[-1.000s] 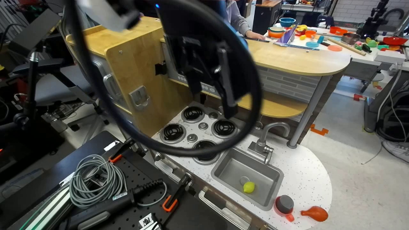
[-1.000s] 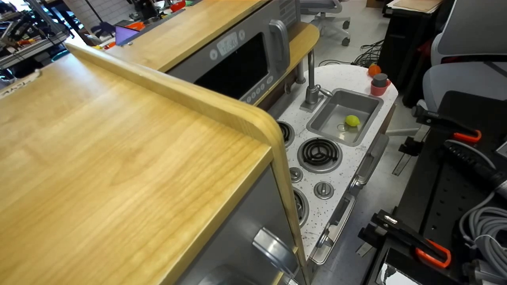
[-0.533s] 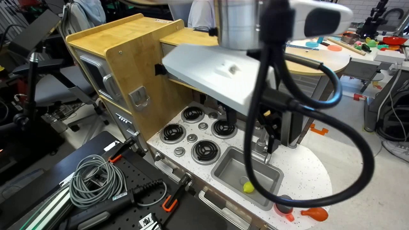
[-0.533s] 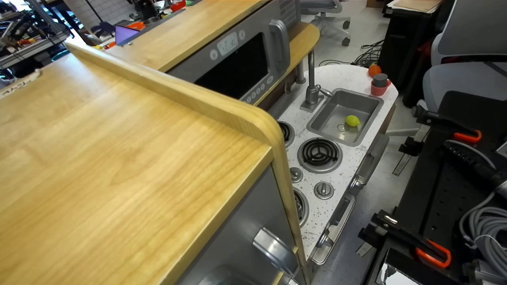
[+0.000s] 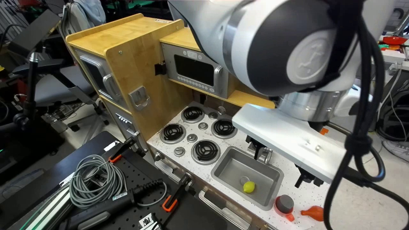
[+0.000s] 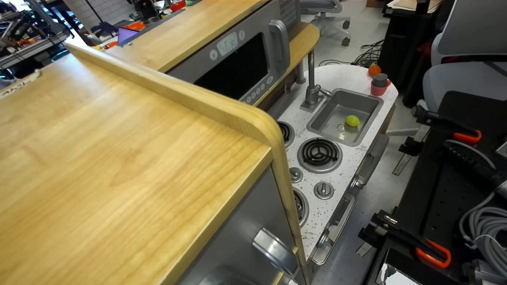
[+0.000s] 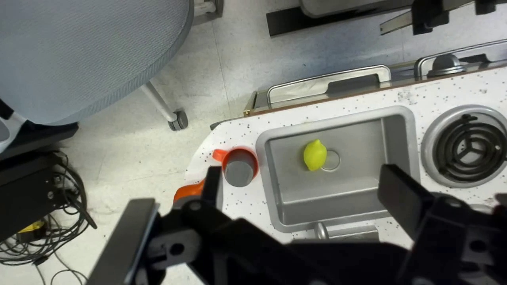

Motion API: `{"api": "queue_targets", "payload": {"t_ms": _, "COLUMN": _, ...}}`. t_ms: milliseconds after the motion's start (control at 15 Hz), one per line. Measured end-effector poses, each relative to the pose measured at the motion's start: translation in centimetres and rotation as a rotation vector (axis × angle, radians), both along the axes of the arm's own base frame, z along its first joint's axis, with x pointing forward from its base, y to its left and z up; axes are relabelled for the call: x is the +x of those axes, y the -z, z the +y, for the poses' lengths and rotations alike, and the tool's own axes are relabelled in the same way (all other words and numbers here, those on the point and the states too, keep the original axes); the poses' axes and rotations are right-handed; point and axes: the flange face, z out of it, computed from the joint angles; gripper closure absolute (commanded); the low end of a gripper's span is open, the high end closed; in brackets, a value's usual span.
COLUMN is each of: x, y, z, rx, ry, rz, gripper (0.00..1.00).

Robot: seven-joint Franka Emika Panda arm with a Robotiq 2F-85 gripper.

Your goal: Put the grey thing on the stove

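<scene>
End effector (image 7: pixel 303 184) up abv the sink (image 7: pixel 352 158), fingers wide apart! Grey thing (image 7: pixel 239 173) in red cup (image 6: pixel 378 90) just beside sink, stove (image 5: pixel 202 134) on sink's opp. side.

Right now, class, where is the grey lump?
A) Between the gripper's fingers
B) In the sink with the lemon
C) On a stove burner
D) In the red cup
D, because in both exterior views the grey lump sticks up out of the red cup, which stands beside the sink.
</scene>
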Motion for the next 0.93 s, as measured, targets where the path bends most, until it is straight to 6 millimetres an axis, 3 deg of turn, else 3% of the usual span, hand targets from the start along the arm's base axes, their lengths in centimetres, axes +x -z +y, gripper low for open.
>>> {"api": "queue_targets", "payload": {"t_ms": 333, "x": 1.9, "y": 3.9, "z": -4.1, "rx": -0.008, "ry": -0.012, "rz": 0.033, "gripper": 0.00}}
{"api": "queue_targets", "payload": {"t_ms": 933, "x": 4.5, "y": 10.5, "z": -7.7, "rx": 0.023, "ry": 0.018, "rz": 0.043, "gripper": 0.00}}
